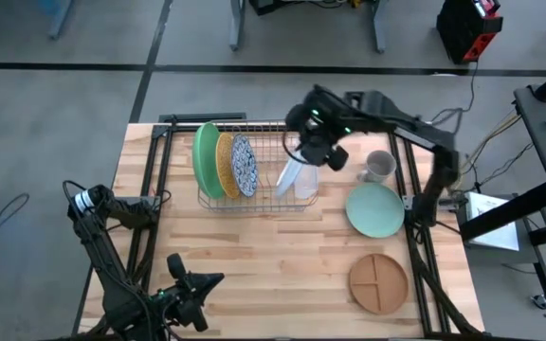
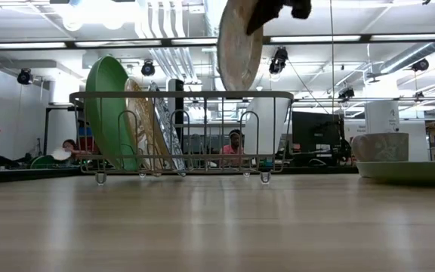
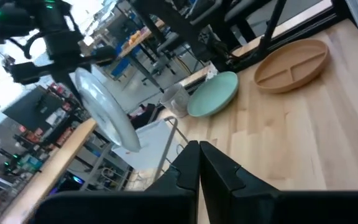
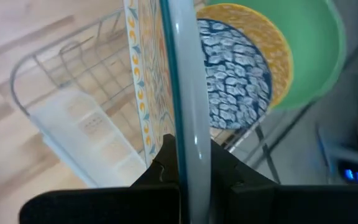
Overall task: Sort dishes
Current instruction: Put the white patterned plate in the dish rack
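Your right claw (image 1: 303,159) grips the rim of a white round plate with a multicolour pattern (image 1: 292,176), holding it on edge above the wire dish rack (image 1: 254,201) near the bench's (image 1: 254,265) far edge. Your left claw (image 1: 200,282), fingers closed on nothing, waits at the near left corner.

three plates (image 1: 222,163) in rack (image 1: 254,201), mug (image 1: 378,167) right

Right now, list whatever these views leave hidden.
- Low view: the top edge cuts off the right gripper and the top of the held plate.
- Right wrist view: the held plate stands edge-on, so its face barely shows.
- Low view: the pale teal plate hides the mug base.
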